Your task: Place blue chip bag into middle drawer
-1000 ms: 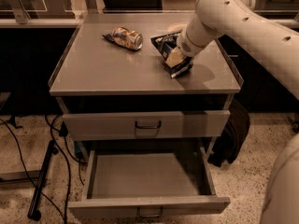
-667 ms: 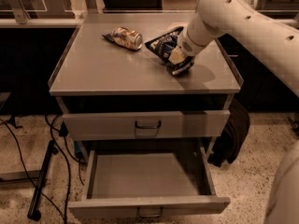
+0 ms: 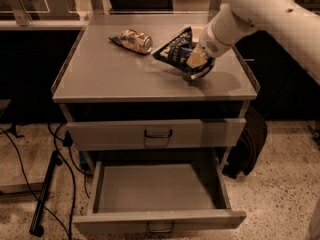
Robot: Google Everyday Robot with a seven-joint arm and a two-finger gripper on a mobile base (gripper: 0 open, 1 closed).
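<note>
The blue chip bag [image 3: 176, 48], dark navy foil with white lettering, hangs tilted just above the right side of the cabinet top [image 3: 115, 76]. My gripper [image 3: 198, 63] comes in from the upper right and is shut on the bag's right end. The middle drawer [image 3: 160, 219], the lower of the two grey drawers, is pulled wide open below and its inside is bare. The arm's white forearm [image 3: 260, 9] hides the cabinet's back right corner.
A gold-brown crushed can [image 3: 133, 40] lies on the back left of the cabinet top. The upper drawer [image 3: 157, 132] with a loop handle is shut. Black cables and a stand foot [image 3: 42, 204] lie on the floor at left. A dark bag [image 3: 247, 144] leans against the cabinet's right.
The gripper has lifted the blue chip bag off the cabinet top. The drawers and the can have not moved.
</note>
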